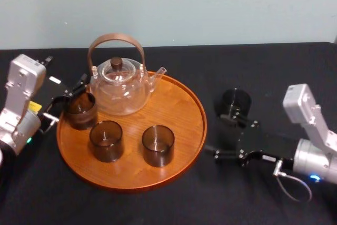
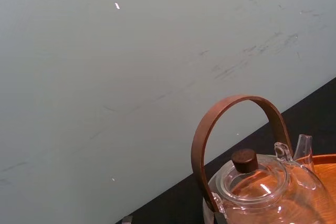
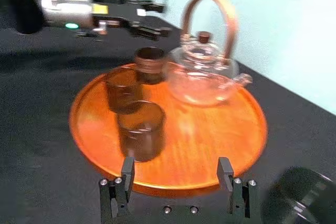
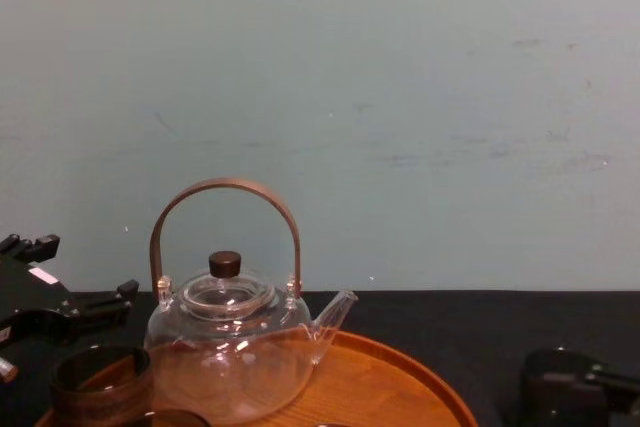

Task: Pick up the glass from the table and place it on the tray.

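Note:
A dark glass stands on the black table, to the right of the round wooden tray. My right gripper is open just in front of that glass, its fingers pointing at the tray's rim with nothing between them. In the right wrist view the fingers frame the tray, and the glass sits off to one side, outside the jaws. My left gripper hovers open at the tray's left edge, beside another dark glass.
On the tray stand a glass teapot with a brown hoop handle and two more dark glasses. A pale wall closes the table's far side. Bare black tabletop lies in front of and right of the tray.

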{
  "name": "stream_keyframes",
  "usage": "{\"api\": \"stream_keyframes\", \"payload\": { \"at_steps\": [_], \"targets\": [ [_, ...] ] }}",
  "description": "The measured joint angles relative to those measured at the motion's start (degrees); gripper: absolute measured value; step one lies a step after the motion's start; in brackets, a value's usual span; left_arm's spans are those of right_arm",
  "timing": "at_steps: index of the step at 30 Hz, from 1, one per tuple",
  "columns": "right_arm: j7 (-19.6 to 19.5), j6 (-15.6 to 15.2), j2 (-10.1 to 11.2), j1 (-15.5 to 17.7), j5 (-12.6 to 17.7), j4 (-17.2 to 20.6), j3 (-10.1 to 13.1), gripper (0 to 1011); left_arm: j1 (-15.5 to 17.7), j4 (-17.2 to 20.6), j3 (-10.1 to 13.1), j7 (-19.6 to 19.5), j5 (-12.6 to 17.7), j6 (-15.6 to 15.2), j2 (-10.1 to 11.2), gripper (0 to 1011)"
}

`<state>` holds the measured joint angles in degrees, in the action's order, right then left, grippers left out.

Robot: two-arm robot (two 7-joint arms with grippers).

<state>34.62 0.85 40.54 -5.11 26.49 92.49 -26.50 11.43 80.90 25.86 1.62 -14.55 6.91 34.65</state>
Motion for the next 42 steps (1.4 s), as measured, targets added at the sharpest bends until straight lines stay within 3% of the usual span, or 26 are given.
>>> {"api": "stream_keyframes", "payload": {
  "at_steps": [10,19,29,42],
  "targets": [
    [-6.0,-1.3,-0.3,2.4,0.3,0.1,5.4,1002,0.0,0.0,0.0,0.0,0.0,0.0,0.0,1001],
    [-10.6,-4.6,-1.8,2.9,-0.8,-0.6,8.3,1003,0.0,0.0,0.0,0.0,0.0,0.0,0.0,1001],
    [-12.7,-9.5,-3.6,2.3,-1.7,-2.0,9.6,1002,0.0,0.0,0.0,0.0,0.0,0.0,0.0,1001],
    [-11.5,-13.4,-5.6,0.0,-3.1,-4.3,9.0,1002,0.0,0.0,0.0,0.0,0.0,0.0,0.0,1001]
  ]
}}
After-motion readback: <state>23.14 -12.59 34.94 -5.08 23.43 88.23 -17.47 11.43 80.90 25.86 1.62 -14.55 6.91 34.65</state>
